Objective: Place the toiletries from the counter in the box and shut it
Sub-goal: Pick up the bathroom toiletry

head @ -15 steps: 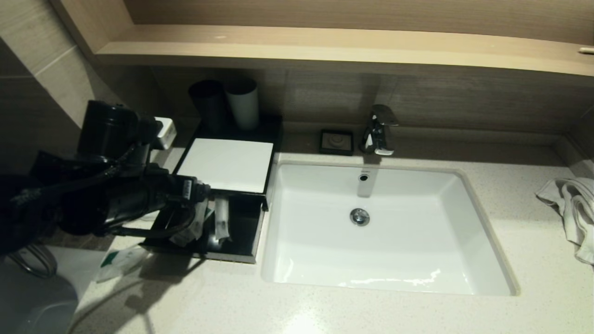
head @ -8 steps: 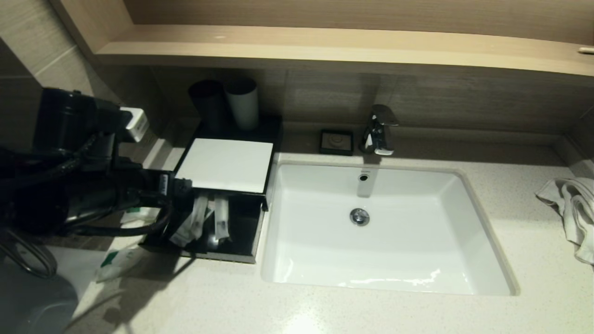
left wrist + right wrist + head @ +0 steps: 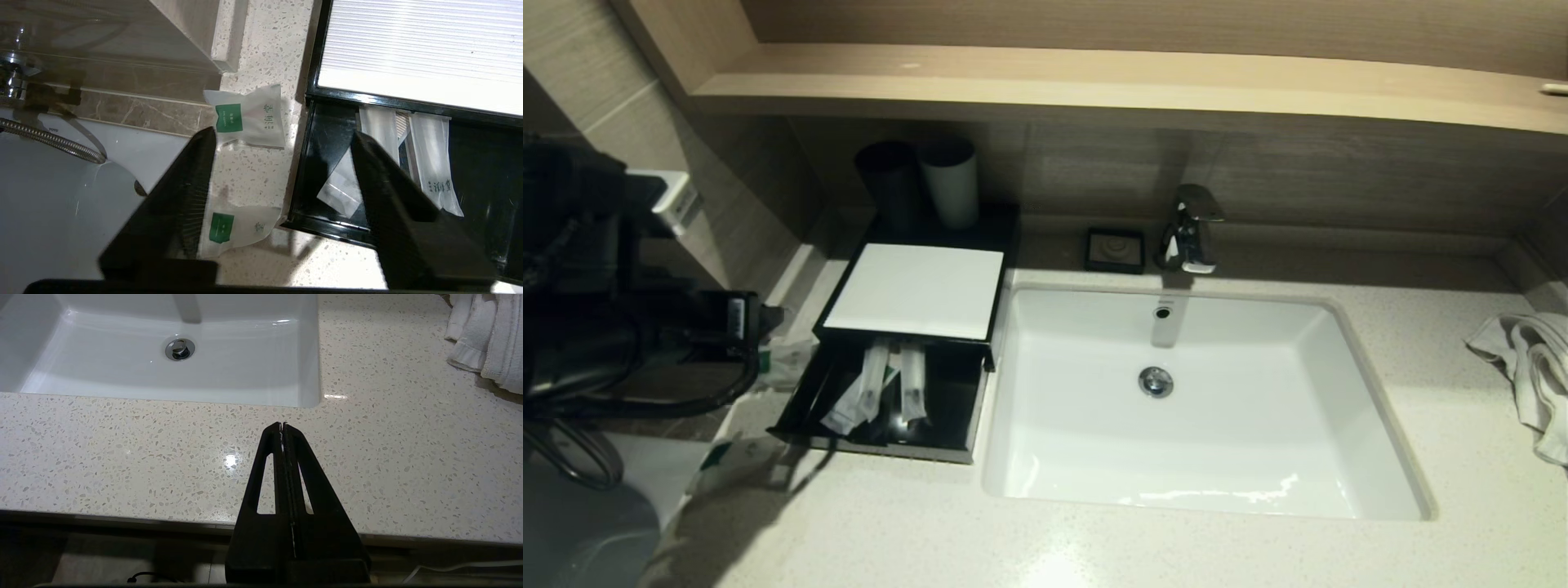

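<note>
Far left, my left gripper (image 3: 282,143) hangs over the counter's (image 3: 1094,539) left end, beside the box (image 3: 915,286). Its jaws stand well apart with nothing between them; through the gap in the left wrist view I see bare speckled stone and the drawer's (image 3: 805,392) black side wall.

Just under that gripper, two short flat sachets lie on the counter, outside the box. The farther sachet (image 3: 249,118) sits close to the back wall corner, green label showing, near the drawer's side. The nearer sachet (image 3: 239,226) lies by the drawer's front corner, its edge almost touching the black rim; one finger (image 3: 179,216) covers part of it in the wrist view. From the head camera I make out that nearer one (image 3: 737,459) at the counter's left edge.

Moving right, the box has its white top panel (image 3: 920,287) shut flat and the drawer pulled out toward me. Inside the drawer lie at least three slim wrapped packets, one slanting beneath two longer ones running front to back.

On the back part of the box's black top stand a dark cup (image 3: 889,184) and a grey cup (image 3: 950,184). Further right come the soap dish (image 3: 1115,249), the tap (image 3: 1191,229) and the white basin (image 3: 1201,400). A towel (image 3: 1531,371) is bunched at the far right.

My right gripper (image 3: 282,428) is parked over the counter's front edge, fingers pressed together, holding nothing.
</note>
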